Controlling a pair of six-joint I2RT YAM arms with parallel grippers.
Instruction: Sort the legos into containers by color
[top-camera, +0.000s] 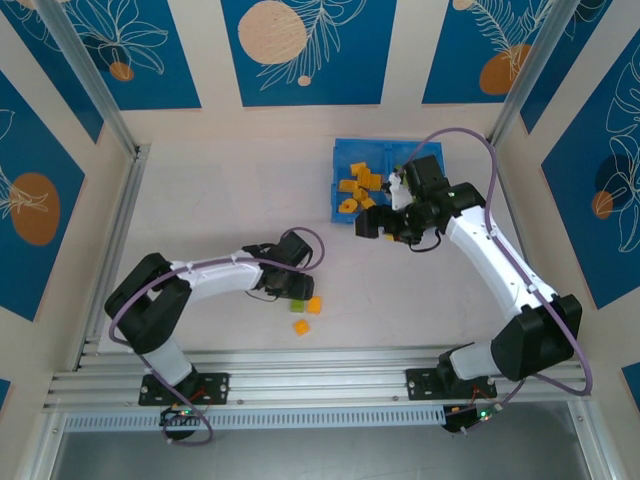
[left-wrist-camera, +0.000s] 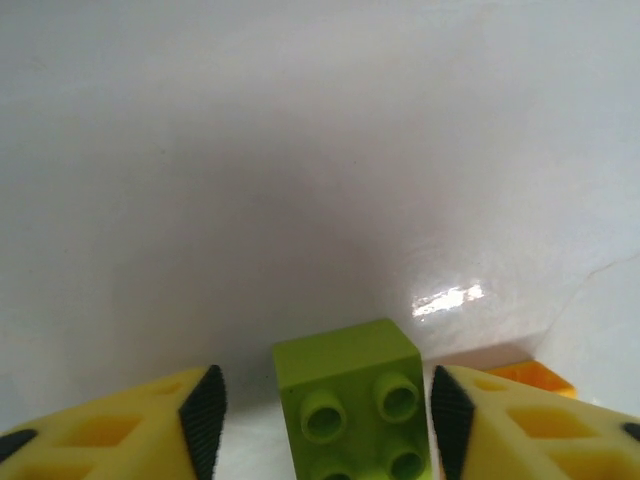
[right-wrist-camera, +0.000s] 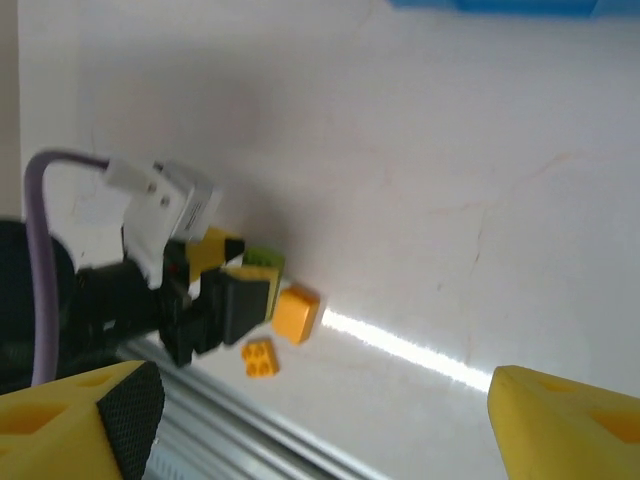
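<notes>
Top view: the left jaws are low near the near edge of the bench, right over a green brick, with two orange bricks just beside it. The right jaws hang at the near rim of the blue tray, with an orange heap inside. Left wrist: the green brick sits between the pads with a gap on either side, so it's not clamped. Right wrist: the jaws are spread wide with nothing between them, and the green brick is well off.
</notes>
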